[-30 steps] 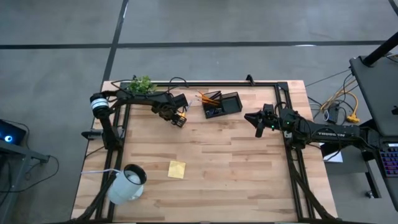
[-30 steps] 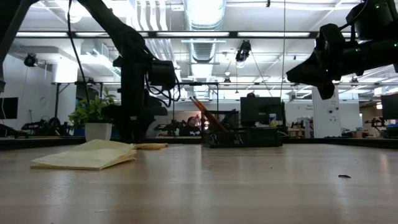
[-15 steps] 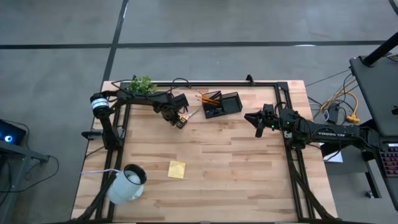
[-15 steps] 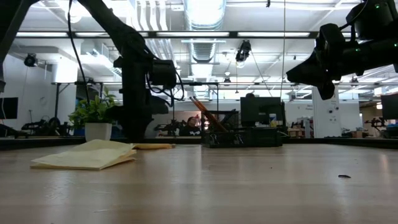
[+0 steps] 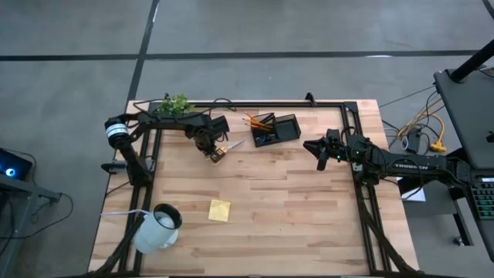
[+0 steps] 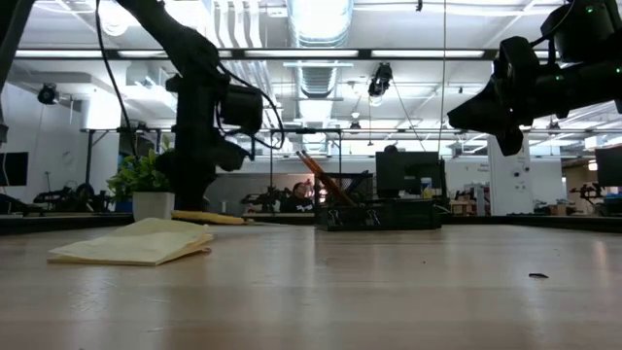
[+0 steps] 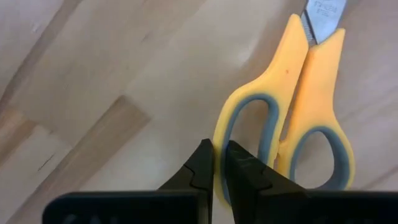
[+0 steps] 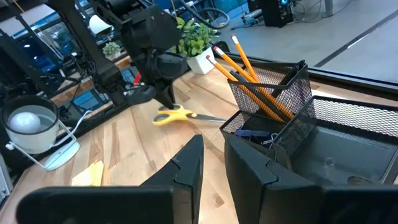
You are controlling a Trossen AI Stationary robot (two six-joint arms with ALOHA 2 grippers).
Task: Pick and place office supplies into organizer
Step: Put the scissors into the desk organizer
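The left gripper (image 5: 214,151) was clenched on one yellow handle loop of the scissors (image 7: 292,118), its fingertips (image 7: 205,163) pinched on the loop's rim — the scissors were lifted just off the wooden table (image 5: 293,208), near the organizer (image 5: 275,129) and to its left. Small print showed on the blade at the pivot, too cut off to read. The organizer sat at the table's far edge with orange pencils (image 8: 249,78) standing tilted in its mesh cup. A sticky-note pad (image 5: 219,210) lay near the lamp. The right gripper (image 5: 321,157) hovered right of the organizer, fingers slightly parted, empty.
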